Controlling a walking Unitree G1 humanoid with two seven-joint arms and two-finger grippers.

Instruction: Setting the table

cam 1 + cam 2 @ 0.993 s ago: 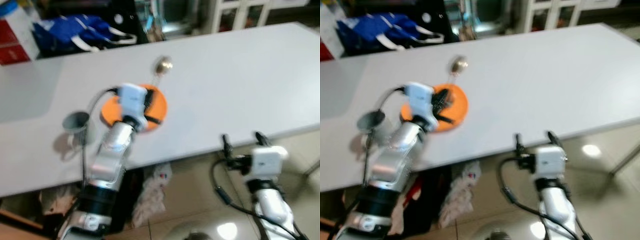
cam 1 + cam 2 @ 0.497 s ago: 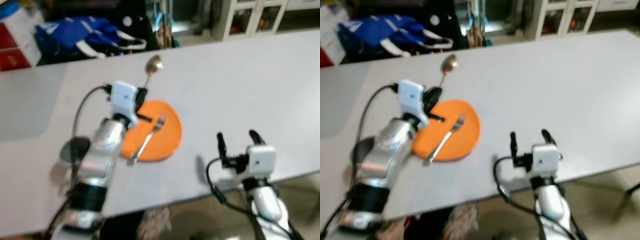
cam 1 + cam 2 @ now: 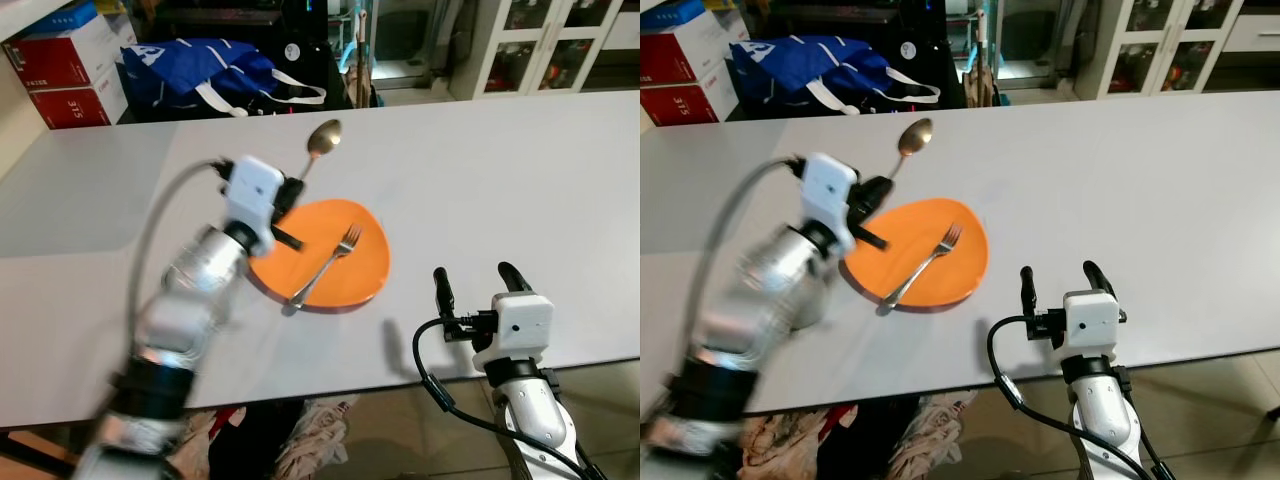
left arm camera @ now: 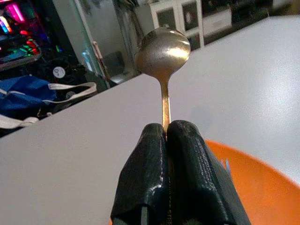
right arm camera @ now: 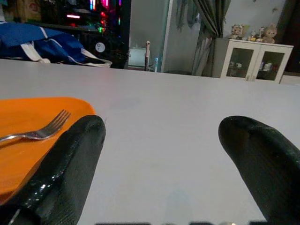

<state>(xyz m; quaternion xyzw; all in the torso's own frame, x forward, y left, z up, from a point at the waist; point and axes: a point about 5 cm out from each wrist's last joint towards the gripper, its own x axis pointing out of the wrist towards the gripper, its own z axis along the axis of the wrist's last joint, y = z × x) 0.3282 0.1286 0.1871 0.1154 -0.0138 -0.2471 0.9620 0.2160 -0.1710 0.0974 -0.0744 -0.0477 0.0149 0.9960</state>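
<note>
A round, flat orange plate [image 3: 330, 257] lies on the white tabletop [image 3: 520, 170], toward the robot's left of its middle. In it rests 1 silver metal fork [image 3: 325, 265], laid diagonally with its tines toward the far side and its handle end reaching the near rim. A golden metal spoon [image 3: 320, 142] sticks out beyond the plate's far-left edge, bowl pointing away from the robot and lifted off the tabletop.

The left tool [image 4: 167, 140] has its 2 black fingers [image 4: 197, 178] pressed together on the spoon's thin handle, the bowl standing clear ahead of them; it hovers over the plate's left rim, and the silver arm behind it is blurred. The right tool [image 3: 474, 283] sits at the near edge of the tabletop, to the right of the plate and apart from it. Its 2 fingers [image 5: 70, 164] are spread wide with nothing between them, aimed across the bare tabletop.

Beyond the far edge lie a blue bag with white straps [image 3: 205, 65] and red cardboard boxes [image 3: 65, 75], with white glass-fronted cabinets [image 3: 530, 45] farther right.
</note>
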